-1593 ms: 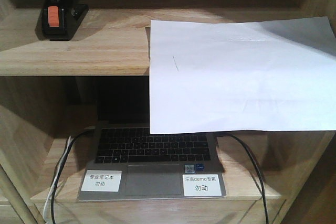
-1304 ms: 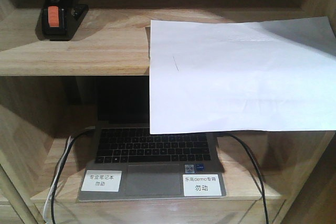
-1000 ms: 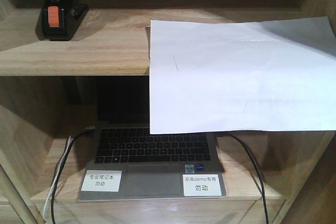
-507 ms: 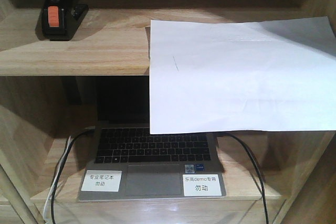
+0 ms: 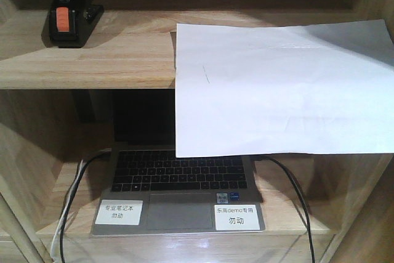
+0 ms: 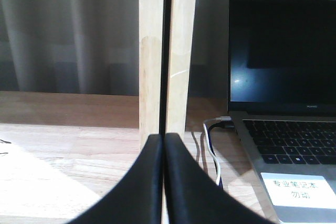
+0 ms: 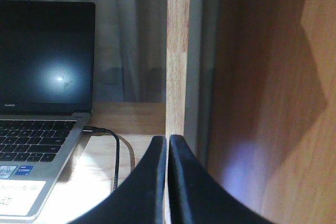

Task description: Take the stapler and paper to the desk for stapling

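Up on the upper shelf [image 5: 111, 60] your stapler [image 5: 68, 20] sits at the far left and the paper [image 5: 277, 90] hangs over the front edge on the right, hiding part of the laptop [image 5: 184, 183] below. Both the left gripper [image 6: 164, 139] and right gripper [image 7: 167, 140] are pressed together, holding nothing, down at laptop level. I'd say spread them first, raise up, pinch the paper's overhanging edge, and steer clear of the cable [image 7: 116, 161].
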Tool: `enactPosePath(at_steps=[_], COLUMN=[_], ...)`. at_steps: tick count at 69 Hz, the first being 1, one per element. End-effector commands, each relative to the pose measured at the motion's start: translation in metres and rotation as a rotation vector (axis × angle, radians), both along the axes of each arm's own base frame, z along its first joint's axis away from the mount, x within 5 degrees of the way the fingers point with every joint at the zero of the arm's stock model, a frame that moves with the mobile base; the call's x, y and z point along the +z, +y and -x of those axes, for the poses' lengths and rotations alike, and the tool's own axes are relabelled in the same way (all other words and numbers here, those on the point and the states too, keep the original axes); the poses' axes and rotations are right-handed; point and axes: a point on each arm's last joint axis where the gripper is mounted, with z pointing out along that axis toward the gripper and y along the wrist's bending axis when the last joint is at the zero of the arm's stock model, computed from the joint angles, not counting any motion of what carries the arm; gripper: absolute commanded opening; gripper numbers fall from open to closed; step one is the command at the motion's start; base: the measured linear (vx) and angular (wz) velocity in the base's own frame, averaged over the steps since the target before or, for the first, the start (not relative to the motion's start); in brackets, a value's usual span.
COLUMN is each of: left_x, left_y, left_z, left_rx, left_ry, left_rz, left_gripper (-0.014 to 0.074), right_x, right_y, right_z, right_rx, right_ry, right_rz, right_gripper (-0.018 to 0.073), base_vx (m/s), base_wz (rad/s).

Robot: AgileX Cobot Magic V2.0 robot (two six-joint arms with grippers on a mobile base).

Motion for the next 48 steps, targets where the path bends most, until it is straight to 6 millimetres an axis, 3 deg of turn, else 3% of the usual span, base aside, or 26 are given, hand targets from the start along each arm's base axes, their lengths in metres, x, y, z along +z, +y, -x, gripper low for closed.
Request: enactPosePath(at_steps=[1, 12, 25, 48], left_x=[-0.002, 0.0, 0.014, 0.061], left_y=[0.0, 0.0, 0.0, 0.001], left_z=[-0.001, -0.001, 0.0, 0.016], left_rx=[0.004, 0.004, 0.006, 0.005], left_ry=[-0.058, -0.082, -0.228, -0.685], left_rz=[0.009, 0.008, 0.002, 0.02], left_gripper=[-0.0006, -0.0006, -0.0006, -0.0006], right_x=[0.005, 0.006, 0.014, 0.06], right_y=[-0.001, -0.001, -0.001, -0.002], right_z=[0.001, 0.001, 0.001, 0.013], right_rx=[-0.01, -0.011, -0.015, -0.035], right_ry=[-0.094, -0.104, -0.189, -0.508], right_rz=[0.004, 0.004, 0.009, 0.034], right_gripper=[-0.0005, -0.0005, -0.0005, -0.0005], base_vx=[0.0, 0.0, 0.0, 0.0], base_wz=[0.0, 0.0, 0.0, 0.0])
